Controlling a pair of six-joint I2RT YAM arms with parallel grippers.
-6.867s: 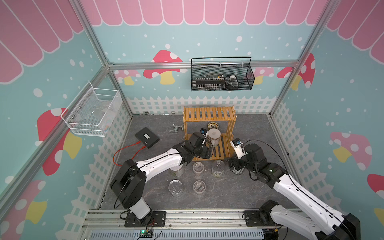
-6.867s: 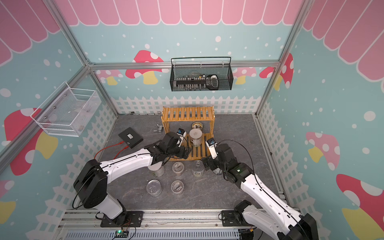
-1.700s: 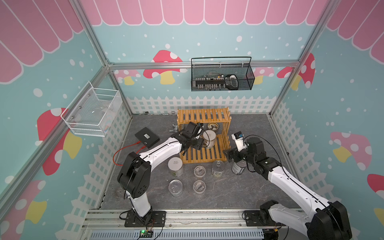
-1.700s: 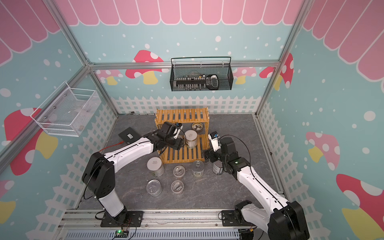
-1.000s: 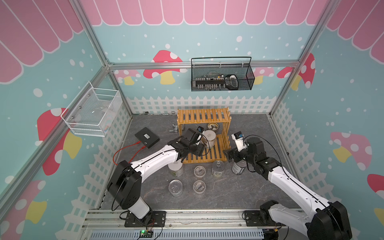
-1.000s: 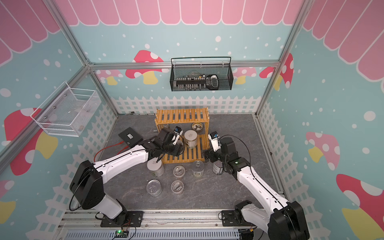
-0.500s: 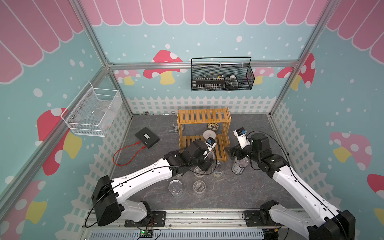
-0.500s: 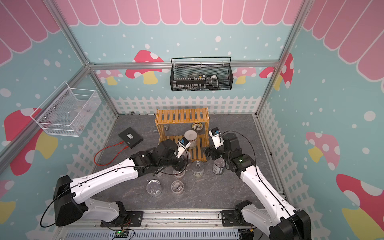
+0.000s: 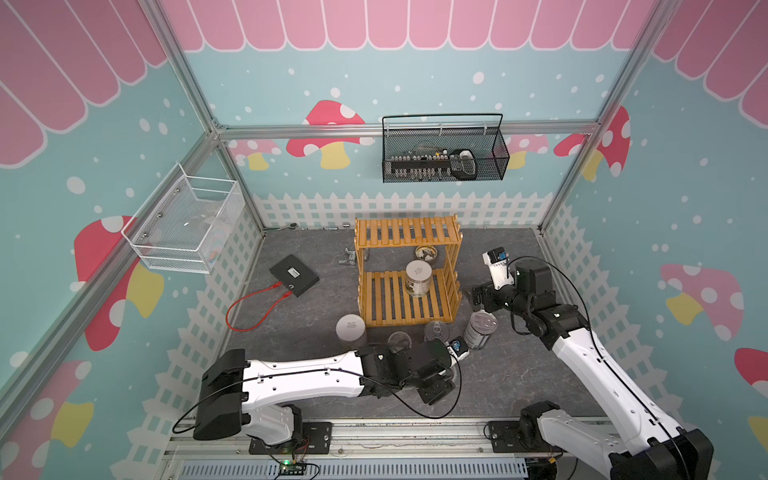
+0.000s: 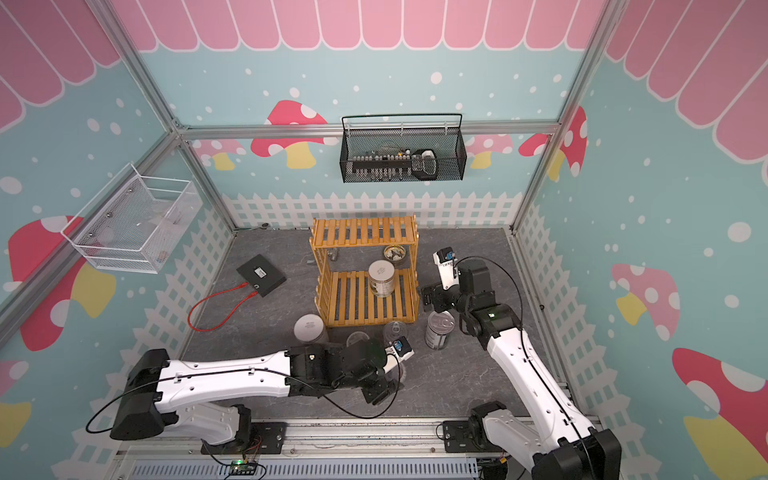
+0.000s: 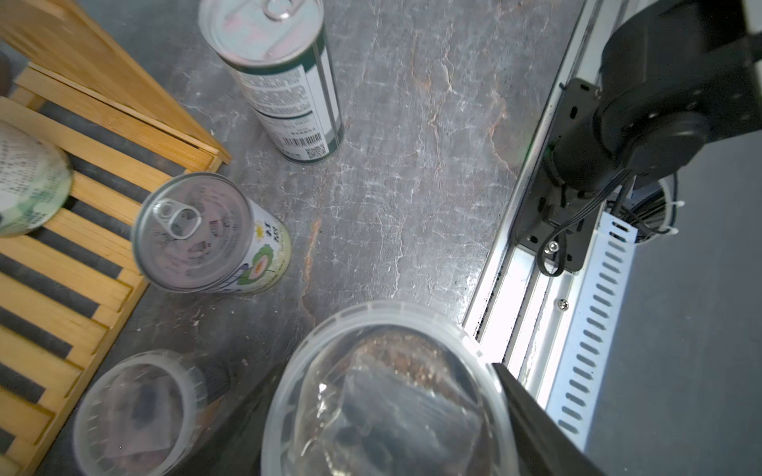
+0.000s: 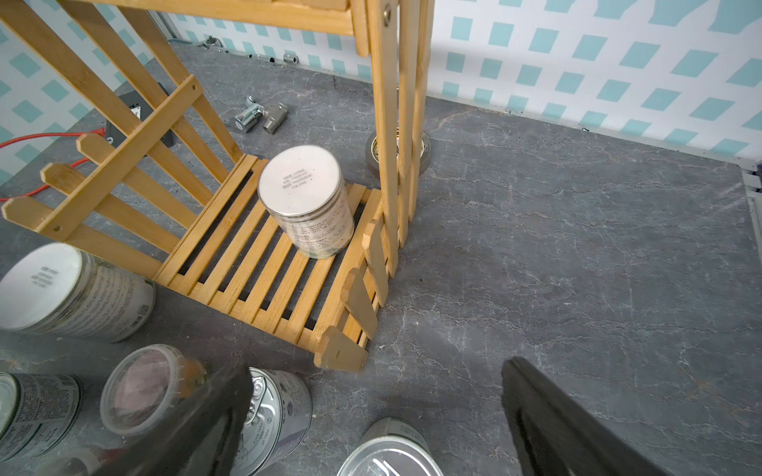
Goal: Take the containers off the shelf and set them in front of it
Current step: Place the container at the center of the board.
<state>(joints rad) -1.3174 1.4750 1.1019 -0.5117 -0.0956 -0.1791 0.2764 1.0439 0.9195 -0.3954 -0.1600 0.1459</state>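
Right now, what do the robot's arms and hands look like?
The left arm and right arm have white links with black joints and bases; a thin black cable runs along each. The left hand and right hand are black.

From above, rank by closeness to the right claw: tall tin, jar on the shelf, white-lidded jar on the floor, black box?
From the right gripper, in a top view:
1. Tall tin, right beside it.
2. Jar on the shelf, lower tier.
3. White-lidded jar on the floor, off the shelf's left front corner.
4. Black box, far left.
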